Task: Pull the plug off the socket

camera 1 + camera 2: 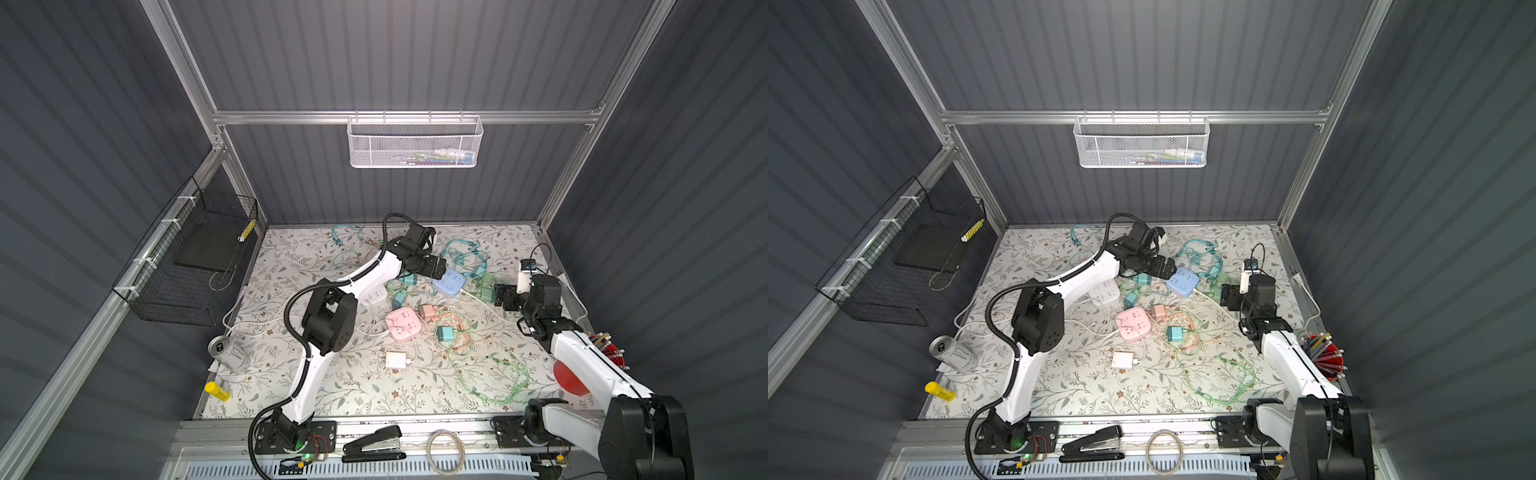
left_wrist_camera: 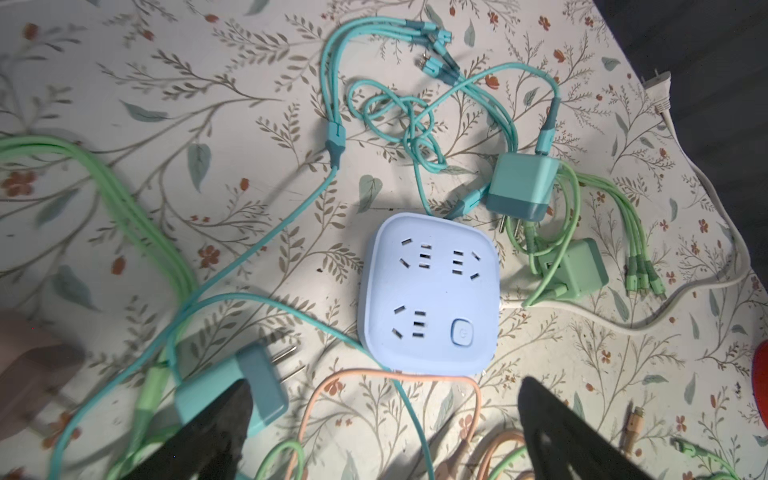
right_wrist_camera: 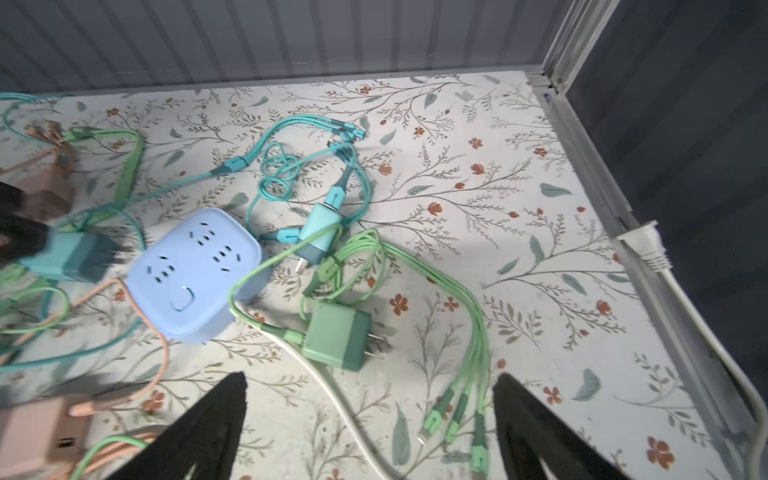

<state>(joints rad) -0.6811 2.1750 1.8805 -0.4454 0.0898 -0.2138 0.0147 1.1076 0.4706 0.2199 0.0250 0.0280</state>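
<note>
The light blue socket (image 1: pixel 449 281) (image 1: pixel 1181 281) (image 2: pixel 430 295) (image 3: pixel 195 274) lies flat on the floral table, and all its outlets are bare. A teal plug (image 2: pixel 232 386) (image 3: pixel 70 255) lies loose beside it with its prongs free, against one finger of my left gripper (image 2: pixel 386 384) (image 1: pixel 432 266). That gripper is open, with only cables between its jaws. My right gripper (image 3: pixel 370 377) (image 1: pixel 500 295) hovers open to the right of the socket, over a white cord and green cable ends. A green plug (image 3: pixel 338 334) (image 2: pixel 582 270) and another teal plug (image 3: pixel 320 232) (image 2: pixel 521 187) lie unplugged nearby.
A pink socket (image 1: pixel 402 324), a white socket (image 1: pixel 374 296) and a white charger (image 1: pixel 395 359) lie among tangled cables. A can (image 1: pixel 228 351) and a yellow tube (image 1: pixel 217 391) sit at the left. A red pencil cup (image 1: pixel 1325 357) stands at the right edge, and a stapler (image 1: pixel 374 442) lies in front.
</note>
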